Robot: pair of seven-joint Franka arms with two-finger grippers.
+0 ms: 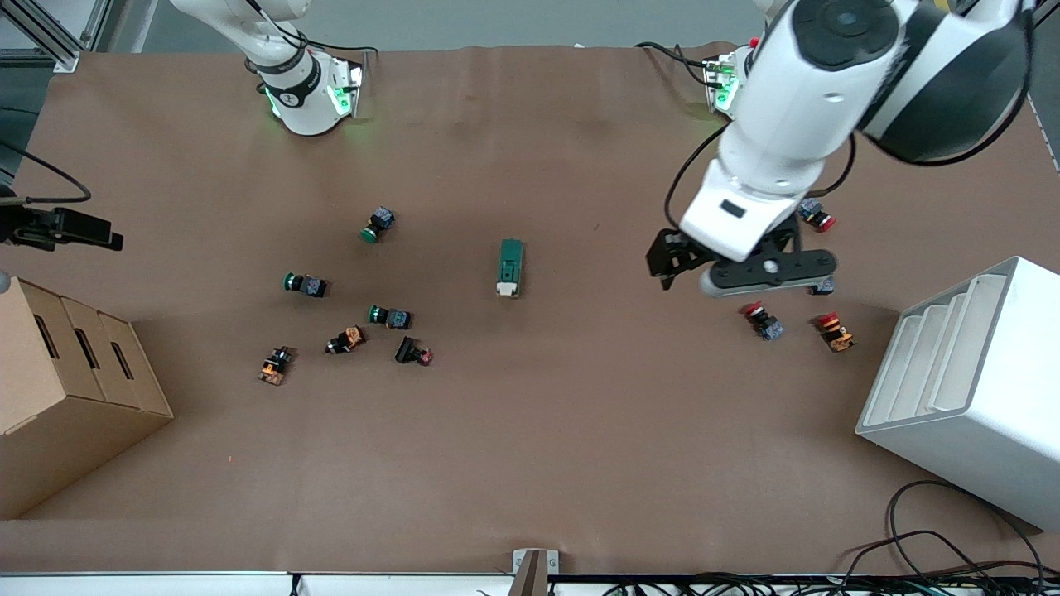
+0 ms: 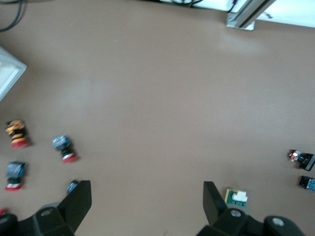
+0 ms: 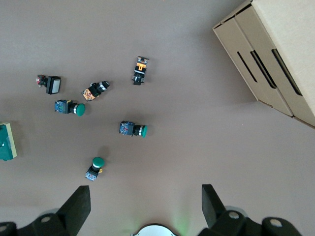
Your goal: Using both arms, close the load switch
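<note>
The load switch point(image 1: 511, 267) is a dark-green block with a white end piece, lying on the brown mat at mid-table. It also shows in the left wrist view point(image 2: 236, 197) and at the edge of the right wrist view point(image 3: 7, 141). My left gripper point(image 1: 745, 273) point(image 2: 146, 196) hangs open over bare mat, between the switch and the red push buttons, with nothing between its fingers. My right gripper point(image 3: 146, 201) is open near the cardboard box and at the left edge of the front view.
Green, orange and black push buttons point(image 1: 389, 316) lie scattered toward the right arm's end, beside the switch. Red push buttons point(image 1: 762, 321) lie under and near the left gripper. A cardboard box point(image 1: 66, 389) and a white rack point(image 1: 977, 389) stand at the table's two ends.
</note>
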